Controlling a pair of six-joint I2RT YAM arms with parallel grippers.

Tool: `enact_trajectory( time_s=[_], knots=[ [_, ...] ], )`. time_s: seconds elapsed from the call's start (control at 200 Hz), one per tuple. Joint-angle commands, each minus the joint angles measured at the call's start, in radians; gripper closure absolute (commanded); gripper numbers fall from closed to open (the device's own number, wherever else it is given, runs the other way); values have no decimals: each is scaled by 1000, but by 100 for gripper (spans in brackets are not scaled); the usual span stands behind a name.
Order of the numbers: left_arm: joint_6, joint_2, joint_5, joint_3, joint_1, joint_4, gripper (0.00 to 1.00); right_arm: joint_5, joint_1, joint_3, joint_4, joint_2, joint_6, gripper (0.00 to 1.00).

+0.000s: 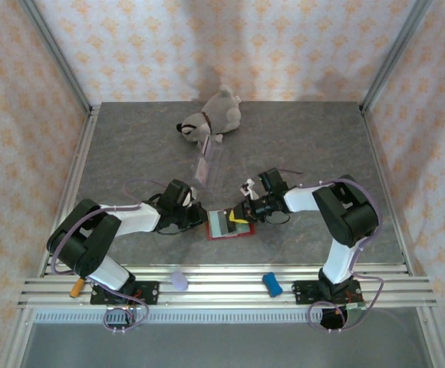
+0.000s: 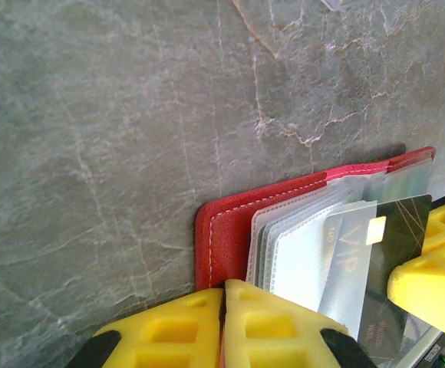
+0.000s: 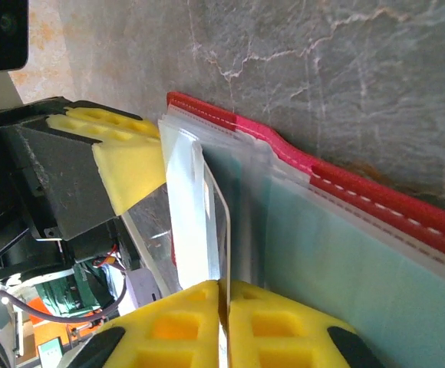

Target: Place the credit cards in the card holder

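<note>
The red card holder lies open on the table between my two grippers, showing pale clear pockets. My left gripper is shut on the card holder's red cover at its near edge. My right gripper is shut on a grey-and-black credit card with a gold chip, held edge-on. The card's far end sits among the pockets. Teal-green see-through pockets lie against the red cover. From above, the left gripper and the right gripper flank the holder.
A grey plush toy lies at the back of the table with a clear plastic case just in front of it. On the front rails rest a blue object, a lavender one and an orange one.
</note>
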State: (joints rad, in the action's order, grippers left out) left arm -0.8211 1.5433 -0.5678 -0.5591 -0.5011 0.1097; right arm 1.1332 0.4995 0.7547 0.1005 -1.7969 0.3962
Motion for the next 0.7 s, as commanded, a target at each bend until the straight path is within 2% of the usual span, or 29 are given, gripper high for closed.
enact_trajectory(
  time_s=[0.0, 0.275, 0.385, 0.556, 0.696],
  knots=[
    [1, 43, 49, 12, 10, 0, 90, -2, 18, 2, 93, -23, 69, 91],
    [-19, 55, 39, 29, 8, 42, 91, -27, 79, 17, 216, -68, 174, 91],
    [-18, 51, 45, 35, 8, 47, 91, -58, 87, 9, 230, -59, 192, 88],
    [-9, 35, 60, 39, 9, 19, 91, -120, 87, 18, 76, -22, 102, 80],
    [12, 37, 62, 27, 14, -11, 91, -183, 87, 25, -55, 10, 21, 78]
  ],
)
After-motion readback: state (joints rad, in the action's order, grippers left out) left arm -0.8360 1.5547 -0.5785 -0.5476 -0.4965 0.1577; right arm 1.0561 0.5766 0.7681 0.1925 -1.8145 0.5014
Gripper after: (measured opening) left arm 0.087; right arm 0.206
